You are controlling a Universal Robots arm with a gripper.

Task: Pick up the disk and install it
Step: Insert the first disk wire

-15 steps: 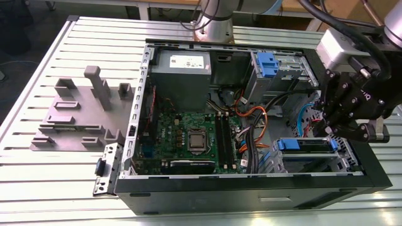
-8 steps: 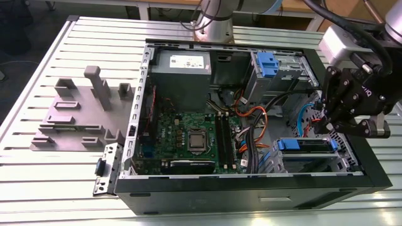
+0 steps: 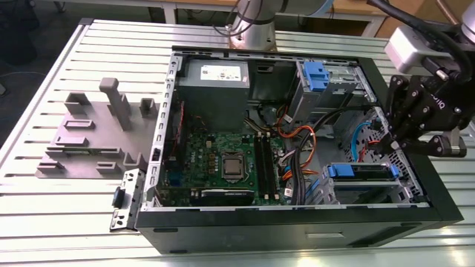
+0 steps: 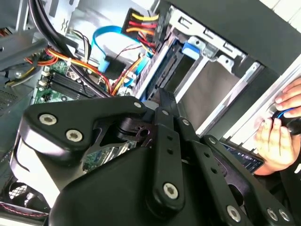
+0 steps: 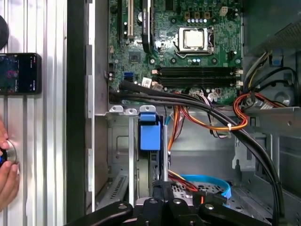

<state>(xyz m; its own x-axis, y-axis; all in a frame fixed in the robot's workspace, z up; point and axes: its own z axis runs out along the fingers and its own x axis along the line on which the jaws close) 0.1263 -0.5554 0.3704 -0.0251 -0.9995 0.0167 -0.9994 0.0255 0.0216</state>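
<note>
Operator: which step is in hand?

Observer: Install, by my judgement, not pickup. The disk (image 3: 360, 171) sits in the bay of the case (image 3: 297, 222), just below the gripper (image 3: 386, 149). In the first wrist view its blue frame (image 5: 149, 132) lies straight ahead of the gripper (image 5: 164, 181).

Operator: Gripper state?

Observer: It is shut, and does not have hold of the disk. It is very near the frame; contact is unclear.

Operator: What does seating call for?

Observer: Judgement only: a straight push along the bay rails. Orange and black cables (image 5: 211, 122) run close beside the gripper and could snag.

Operator: Any writing?

Observer: White sticker (image 3: 224, 72) on the grey box, well away from the gripper, across the case. Print too small to read. No disk label is in view.
</note>
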